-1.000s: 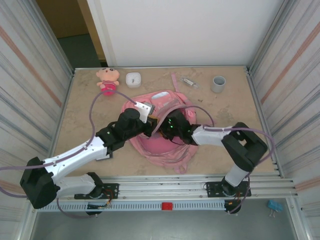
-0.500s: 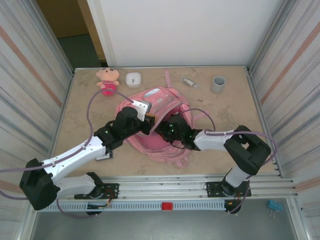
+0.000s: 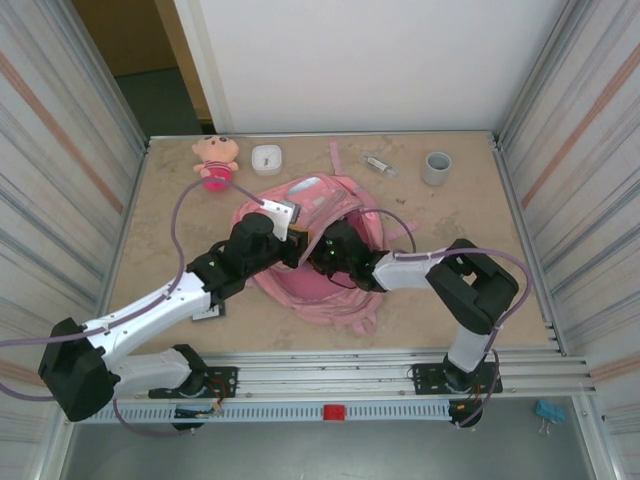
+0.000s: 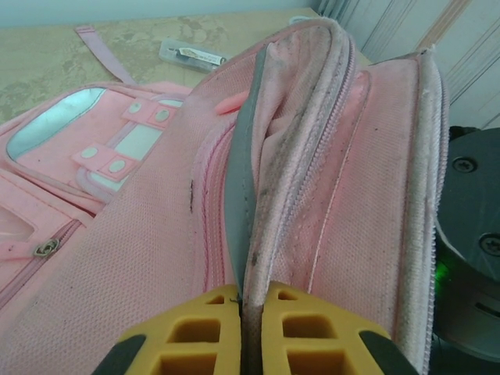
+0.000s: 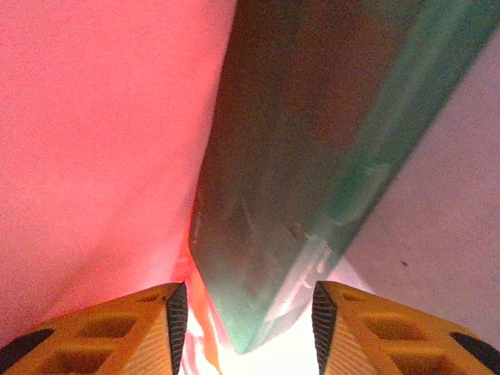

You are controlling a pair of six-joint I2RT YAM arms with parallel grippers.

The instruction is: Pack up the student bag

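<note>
Partway through, I'd say. The tabletop [image 3: 480, 260] has plenty lying loose on it. The student bag [image 3: 300, 290] sits in the middle of it, just in front of both arms, with its mouth pulled up and open.

The left tool [image 4: 251, 308] has its pads pressed together on the grey-trimmed lip of that opening; it's holding the flap up, so that half of the job is sorted. The right tool [image 5: 244, 312] is poked down inside the bag, pink fabric glowing all round it. Its fingers stand apart with the corner of a flat dark green thing [image 5: 297, 141] between them; there's light on either side of that corner, so it looks let go rather than pinched. Could be a book or a folder, can't really tell; either way I'd count that one as in, or very nearly.

What's left, going by the overhead view: along the far edge, well apart from the bag, are a grey cup [image 3: 436, 167], a pink plush doll [image 3: 215, 160], a small white box [image 3: 266, 158] and a clear little case [image 3: 378, 163]. I can't say which of those are meant to go in. No zip is done up either; the main compartment gapes wide, so closing it would be the last bit.
</note>
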